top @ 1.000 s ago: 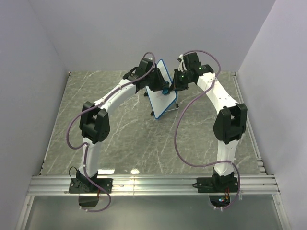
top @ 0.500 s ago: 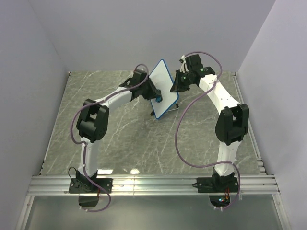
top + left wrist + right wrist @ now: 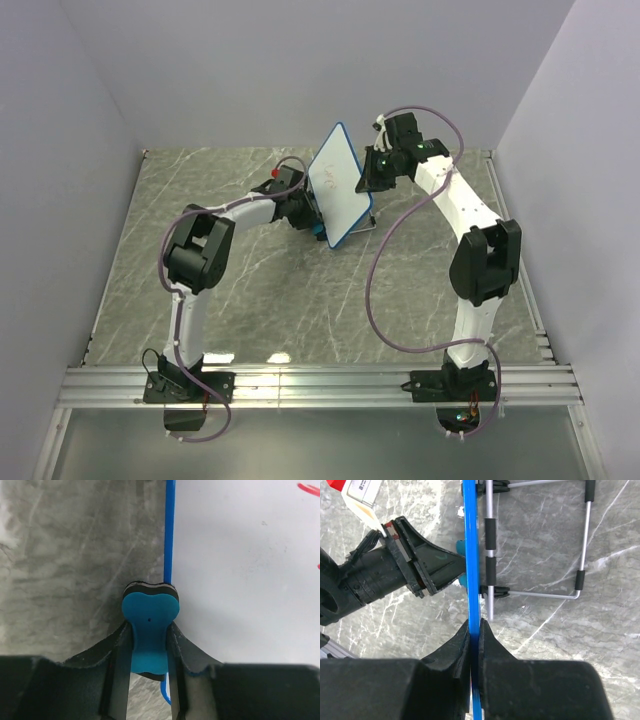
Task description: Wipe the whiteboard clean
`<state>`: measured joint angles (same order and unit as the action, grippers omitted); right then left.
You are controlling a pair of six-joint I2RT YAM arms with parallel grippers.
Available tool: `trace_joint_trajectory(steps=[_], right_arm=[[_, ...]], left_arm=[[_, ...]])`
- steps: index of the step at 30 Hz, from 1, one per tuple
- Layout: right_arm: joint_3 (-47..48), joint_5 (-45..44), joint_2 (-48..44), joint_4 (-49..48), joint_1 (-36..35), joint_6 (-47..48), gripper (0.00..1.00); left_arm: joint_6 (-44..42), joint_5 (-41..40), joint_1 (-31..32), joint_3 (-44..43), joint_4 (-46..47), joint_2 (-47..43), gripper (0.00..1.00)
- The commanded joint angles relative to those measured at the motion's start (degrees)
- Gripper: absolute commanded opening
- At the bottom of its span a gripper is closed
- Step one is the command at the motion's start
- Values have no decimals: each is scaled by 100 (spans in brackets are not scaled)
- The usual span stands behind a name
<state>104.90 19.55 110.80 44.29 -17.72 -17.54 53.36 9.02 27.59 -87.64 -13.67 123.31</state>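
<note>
Worktop (image 3: pixel 250 290): grey-green marbled slab with white veining, flat. Standing directly on it, far centre: small white rectangular board with blue rim (image 3: pixel 338 185), tilted, resting on black feet and a thin silver wire stand (image 3: pixel 490 532). Ribbed aluminium rails (image 3: pixel 320 385) border the near edge.

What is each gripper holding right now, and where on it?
Left gripper pinches the blue eraser by its narrow waist. Right gripper clamps the whiteboard on its blue rim.
</note>
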Motion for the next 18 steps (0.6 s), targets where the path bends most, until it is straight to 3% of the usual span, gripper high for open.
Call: trace_joint_trajectory(steps=[1,10,18], right_arm=[[-154,-57,-129,589,-153,-303,0],[-295,-83,-217,572,-197,-285,0],[-356,-83,-217,563,-206,-294,0]], left_arm=[[69,575,633,-368,-30,-333,0],[359,768,853,-1281,-171,-632,0],[1097,1322,870,-676,937,-1107,0]])
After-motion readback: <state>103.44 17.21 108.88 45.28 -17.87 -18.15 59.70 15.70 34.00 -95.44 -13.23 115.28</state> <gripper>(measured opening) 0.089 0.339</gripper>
